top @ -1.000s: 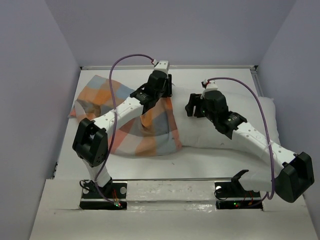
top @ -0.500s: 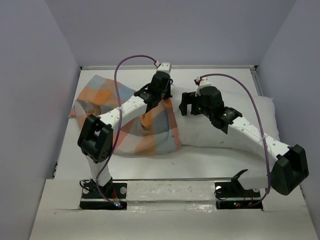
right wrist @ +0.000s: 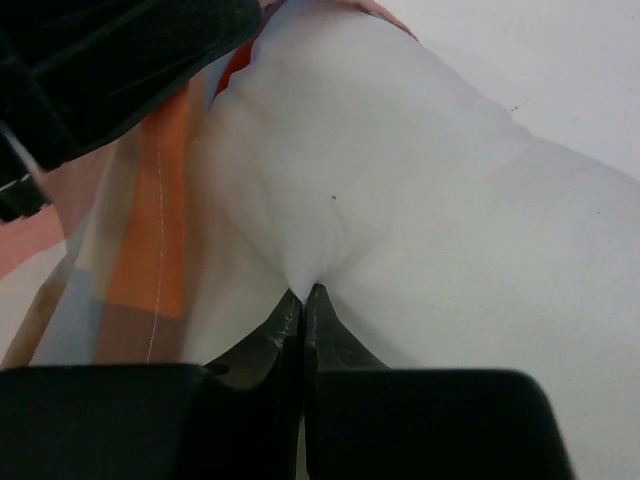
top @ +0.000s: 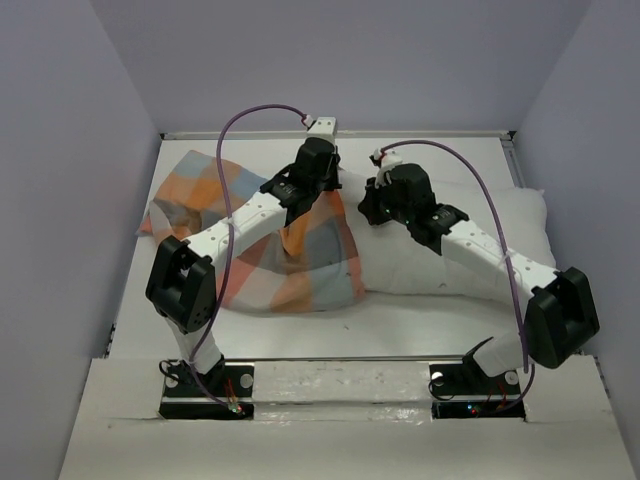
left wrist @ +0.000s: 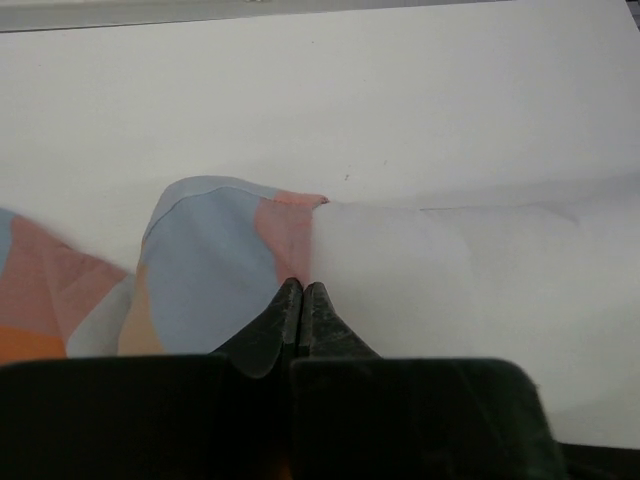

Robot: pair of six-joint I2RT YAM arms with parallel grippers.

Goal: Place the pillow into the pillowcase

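The left gripper [left wrist: 302,292] was clenched, its two fingers pressed together on the open hem of the pillowcase [left wrist: 215,270]. Right at its tips a light blue check and a pink one bulged upward. Just to the right of the tips the white pillow [left wrist: 400,270] came out of the case mouth. Beyond both lay the bare white table [left wrist: 350,100], running to the far wall.

The right gripper [right wrist: 303,296] was also clenched, pinching a small pucker of the pillow's white cover between its fingertips, with creases running into the pinch. To the left of those tips the orange and peach edge of the case lay against the pillow. Further out on the same side, the dark body of the left gripper filled the upper corner of the right wrist view, so the two grippers were near each other at the case mouth.

From above, the case held only the pillow's left end. The checked fabric was spread away to the left of the left gripper, partly flat and partly humped. Most of the pillow lay uncovered, stretching to the right under the right arm as far as the table's right edge
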